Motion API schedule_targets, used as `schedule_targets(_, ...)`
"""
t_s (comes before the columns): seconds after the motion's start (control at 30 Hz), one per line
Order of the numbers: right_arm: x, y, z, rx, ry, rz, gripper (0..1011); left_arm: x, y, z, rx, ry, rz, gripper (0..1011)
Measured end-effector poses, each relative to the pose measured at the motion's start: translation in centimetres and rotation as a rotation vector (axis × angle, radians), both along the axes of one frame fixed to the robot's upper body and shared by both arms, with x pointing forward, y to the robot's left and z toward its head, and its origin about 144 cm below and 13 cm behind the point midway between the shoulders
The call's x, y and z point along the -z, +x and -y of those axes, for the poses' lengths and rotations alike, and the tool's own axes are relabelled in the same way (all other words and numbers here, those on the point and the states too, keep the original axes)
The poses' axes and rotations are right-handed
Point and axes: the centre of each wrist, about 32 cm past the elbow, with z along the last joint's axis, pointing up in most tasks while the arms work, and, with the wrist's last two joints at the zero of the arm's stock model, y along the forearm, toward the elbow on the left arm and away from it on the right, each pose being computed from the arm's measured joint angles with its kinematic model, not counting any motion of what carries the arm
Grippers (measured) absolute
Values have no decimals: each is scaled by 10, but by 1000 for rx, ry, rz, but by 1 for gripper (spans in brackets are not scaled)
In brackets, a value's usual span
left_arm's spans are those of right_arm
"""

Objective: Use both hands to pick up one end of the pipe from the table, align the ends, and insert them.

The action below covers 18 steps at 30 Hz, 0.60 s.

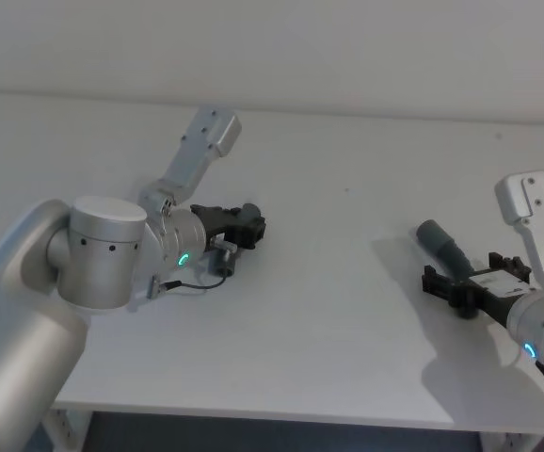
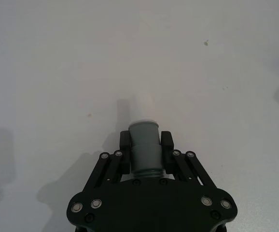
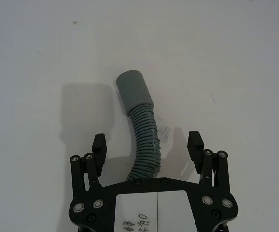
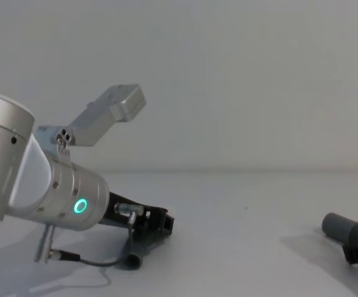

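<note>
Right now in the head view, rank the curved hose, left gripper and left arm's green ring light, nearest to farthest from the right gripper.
1. curved hose, inside the open right gripper.
2. left gripper, far to the left.
3. green ring light, farther left, on its wrist.

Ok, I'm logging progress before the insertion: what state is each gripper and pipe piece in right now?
Left gripper: shut on the grey pipe piece.
Grey pipe piece: gripped, not joined.
Right gripper: open, straddling the curved ribbed hose.
Curved ribbed hose: lying on the table, ungripped.
</note>
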Motion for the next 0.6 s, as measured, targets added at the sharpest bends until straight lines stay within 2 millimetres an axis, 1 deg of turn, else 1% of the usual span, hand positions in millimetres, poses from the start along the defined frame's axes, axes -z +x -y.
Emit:
schedule_targets(0.27, 1, 4, -2, 5, -6, -14, 1004, 0, 0, 0, 0, 0, 0, 368)
schedule_targets(0.33, 1, 4, -2, 5, -7, -16, 981, 0, 0, 0, 0, 0, 0, 368)
schedule_targets(0.53, 1, 6, -3, 6, -7, -20, 853, 0, 0, 0, 0, 0, 0, 368)
schedule_targets(0.6, 1, 6, -3, 6, -8, -21, 841, 0, 0, 0, 0, 0, -1, 368)
